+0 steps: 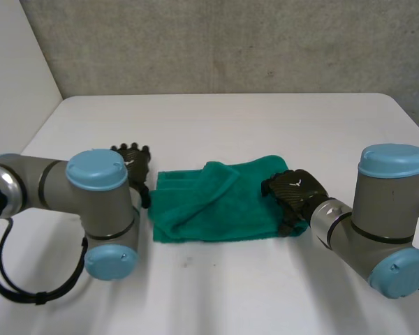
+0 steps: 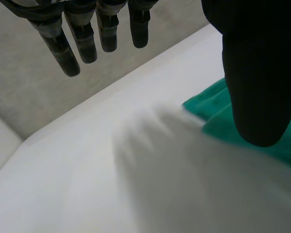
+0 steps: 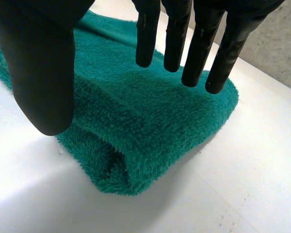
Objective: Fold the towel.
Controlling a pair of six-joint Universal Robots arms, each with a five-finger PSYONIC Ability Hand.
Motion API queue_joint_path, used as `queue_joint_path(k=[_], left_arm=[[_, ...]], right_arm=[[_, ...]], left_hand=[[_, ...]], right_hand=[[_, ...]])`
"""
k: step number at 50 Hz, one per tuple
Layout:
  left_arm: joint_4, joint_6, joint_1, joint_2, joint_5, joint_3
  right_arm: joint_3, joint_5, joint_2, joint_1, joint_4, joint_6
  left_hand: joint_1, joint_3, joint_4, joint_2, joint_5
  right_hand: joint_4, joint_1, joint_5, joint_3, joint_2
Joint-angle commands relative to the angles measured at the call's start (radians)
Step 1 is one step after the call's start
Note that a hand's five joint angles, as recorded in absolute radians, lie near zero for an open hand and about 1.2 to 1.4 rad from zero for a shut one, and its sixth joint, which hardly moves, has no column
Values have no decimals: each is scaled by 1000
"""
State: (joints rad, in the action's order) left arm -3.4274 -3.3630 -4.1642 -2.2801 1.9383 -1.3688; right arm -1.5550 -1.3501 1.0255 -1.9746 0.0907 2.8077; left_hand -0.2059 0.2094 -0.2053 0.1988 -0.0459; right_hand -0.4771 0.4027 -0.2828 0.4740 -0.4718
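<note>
A green towel [image 1: 220, 199] lies folded in the middle of the white table [image 1: 230, 118], with a rumpled flap on top. My left hand [image 1: 133, 162] hovers just off the towel's left edge, fingers [image 2: 77, 43] straight and holding nothing; the towel's corner [image 2: 218, 109] shows beside its thumb. My right hand [image 1: 293, 192] hovers over the towel's right end, and its straight fingers [image 3: 184, 39] and thumb stand apart above the thick folded edge [image 3: 136, 131] without gripping it.
A grey wall [image 1: 230, 42] stands behind the table's far edge. Bare tabletop lies in front of the towel and beyond it. My two arms flank the towel at the near left and near right.
</note>
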Motion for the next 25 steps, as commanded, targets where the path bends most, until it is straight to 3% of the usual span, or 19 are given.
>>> queue_joint_path(k=[1,8,14,15,18,25], left_arm=[[13,-3,18,88,42,-111],[0,7,96,181,33,-145],[-23,11,133,205,-77,-115],[-20,13,156,195,-134,-92],[-15,13,179,156,-177,-63],[0,8,187,47,-185,8]], right_arm=[[0,0,2,-1,4,1],[-8,0,7,-1,7,0],[-16,-1,10,-3,7,-5],[-23,-1,15,-4,10,-19],[-31,-3,15,-4,20,-31],[-37,-21,10,-10,29,-51]], left_hand=[[-28,25,-29,35,-14],[-16,13,-17,24,-2],[-25,22,-26,32,-11],[-34,30,-35,41,-19],[-34,31,-35,41,-20],[-40,36,-41,47,-25]], right_hand=[[-84,158,-103,87,-89],[-84,158,-103,87,-89],[-84,158,-103,87,-89],[-84,158,-103,87,-89],[-81,155,-100,84,-86],[-78,152,-97,81,-83]])
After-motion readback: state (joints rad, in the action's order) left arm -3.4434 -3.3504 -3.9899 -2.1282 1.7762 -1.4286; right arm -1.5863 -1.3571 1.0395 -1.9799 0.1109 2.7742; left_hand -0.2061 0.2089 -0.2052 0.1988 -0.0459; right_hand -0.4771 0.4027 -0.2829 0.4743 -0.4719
